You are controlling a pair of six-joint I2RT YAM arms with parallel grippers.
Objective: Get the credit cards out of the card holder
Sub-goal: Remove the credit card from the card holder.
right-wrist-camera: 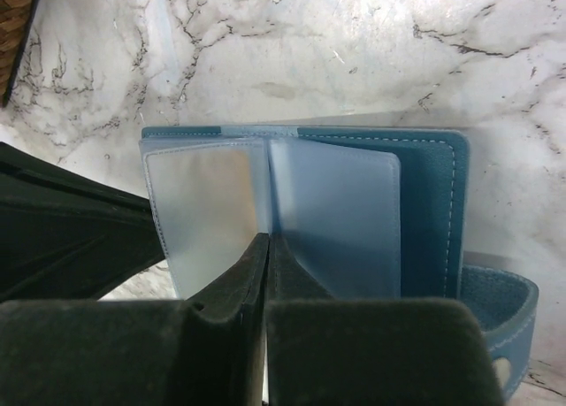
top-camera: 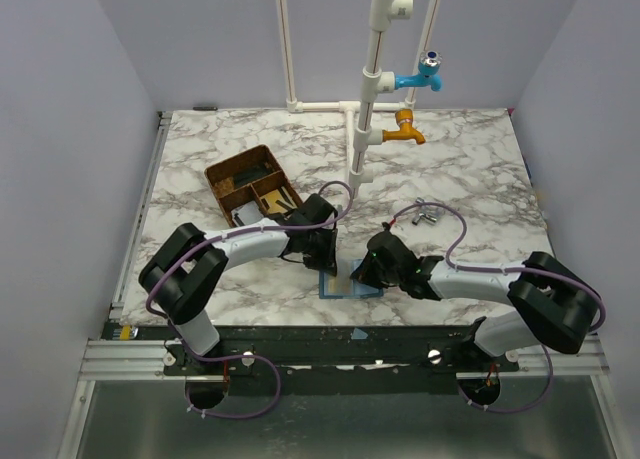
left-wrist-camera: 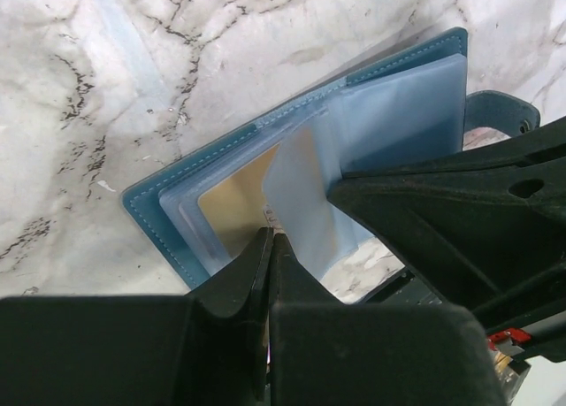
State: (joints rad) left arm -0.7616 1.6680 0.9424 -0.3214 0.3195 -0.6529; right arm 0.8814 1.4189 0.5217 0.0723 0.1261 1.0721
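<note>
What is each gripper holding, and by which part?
The left gripper and right gripper are shut at the card holder, on its clear pockets' edge; whether either pinches one cannot be told.

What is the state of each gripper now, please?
Left gripper: jaws closed, tips at the open card holder; grip cannot be told.
Right gripper: jaws closed, tips at the same holder; grip cannot be told.

The blue card holder (right-wrist-camera: 433,203) lies open, flat on the surface (right-wrist-camera: 354,52). A pale card (right-wrist-camera: 208,216) sits inside its clear pocket (right-wrist-camera: 336,220).
</note>
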